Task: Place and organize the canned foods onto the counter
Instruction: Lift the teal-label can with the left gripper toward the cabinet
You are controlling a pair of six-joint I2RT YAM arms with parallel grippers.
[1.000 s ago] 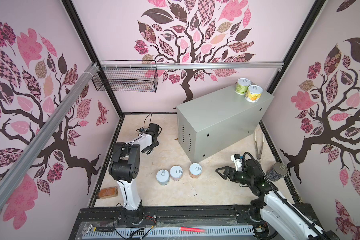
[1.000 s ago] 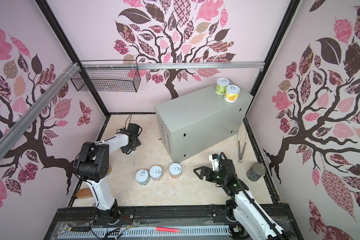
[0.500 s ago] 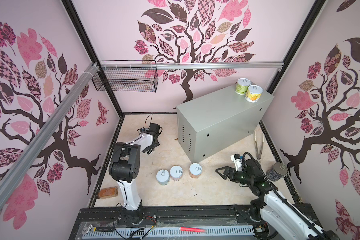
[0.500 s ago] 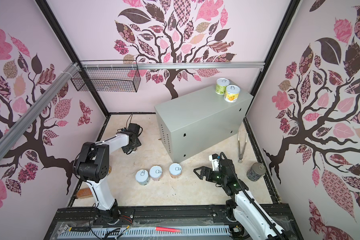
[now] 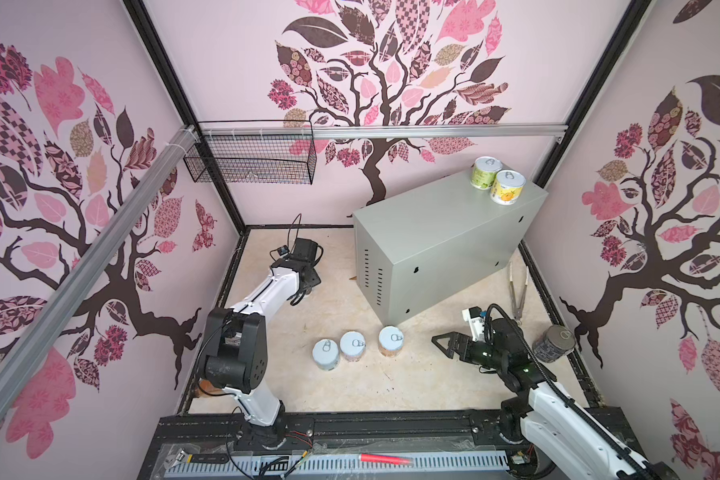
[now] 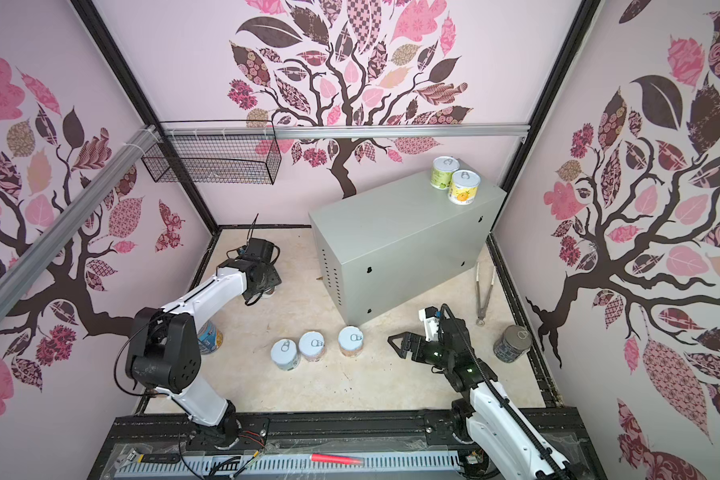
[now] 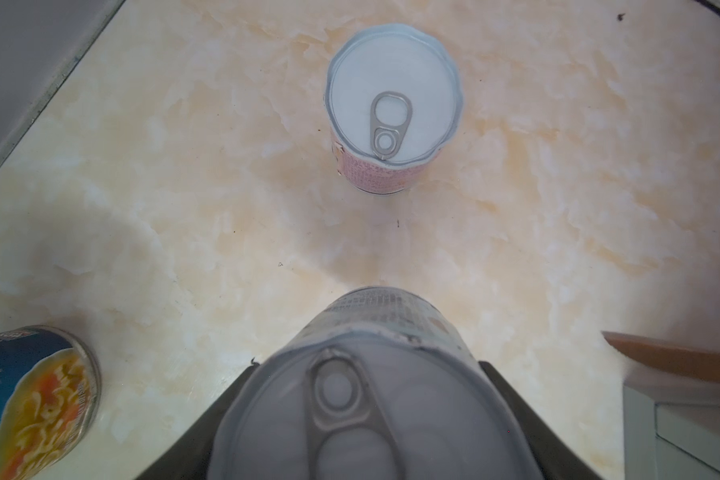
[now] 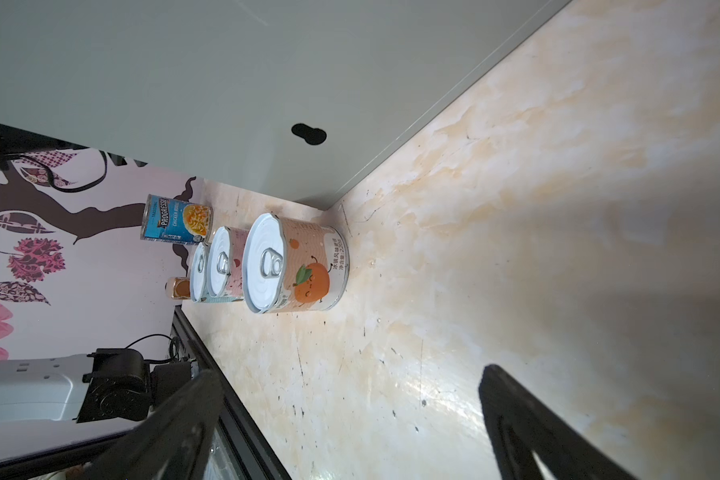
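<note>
Two cans (image 5: pixel 507 187) top the worktop's (image 5: pixel 441 232) one-o'clock corner; left gripper (image 7: pixel 365 365) clamps another can (image 7: pixel 362 424), right gripper (image 8: pixel 350 372) gapes; floor cans (image 5: pixel 352 345) wait.

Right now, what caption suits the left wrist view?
Left jaws hold a pull-tab can, pink-labelled can standing ahead, blue soup can off to one side.

The left arm (image 5: pixel 267 291) folds at its elbow and its white forearm reaches toward one o'clock. Its wrist points down, with the left claw (image 7: pixel 366 374) clamped on a short can (image 7: pixel 371 419). The right arm (image 5: pixel 558 407) leans toward eleven o'clock. The right claw (image 5: pixel 443 343) gapes wide, pointing to nine o'clock.
</note>
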